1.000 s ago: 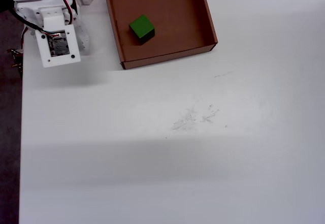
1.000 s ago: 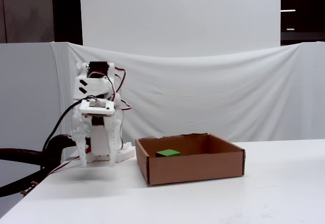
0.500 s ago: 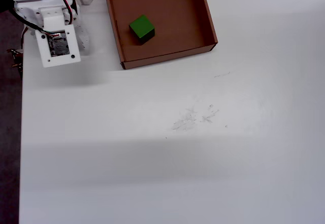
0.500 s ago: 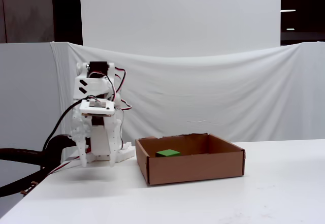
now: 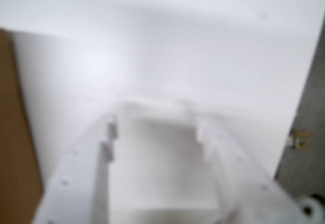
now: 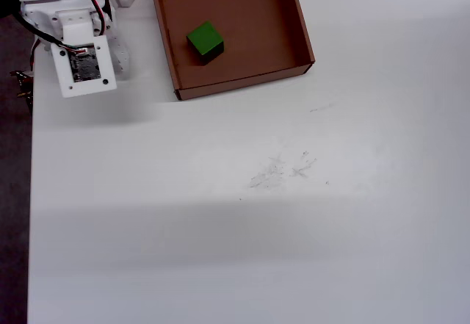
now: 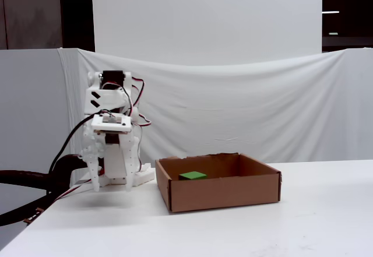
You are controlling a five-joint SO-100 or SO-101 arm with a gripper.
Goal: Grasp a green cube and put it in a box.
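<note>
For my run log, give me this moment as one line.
green cube: resting inside cardboard box | tool: empty, jaws apart, over bare table beside box | state: cube placed

The box [image 6: 302, 26] is matt brown cardboard with raw cut edges. The green cube [image 6: 205, 40] looks smooth and dull, its top brighter than its sides. The counter [image 6: 242, 214] is smooth matt white, faintly scuffed near its middle. The arm [image 7: 109, 146] is white moulded plastic. Creased white cloth [image 7: 245, 105] hangs behind.
</note>
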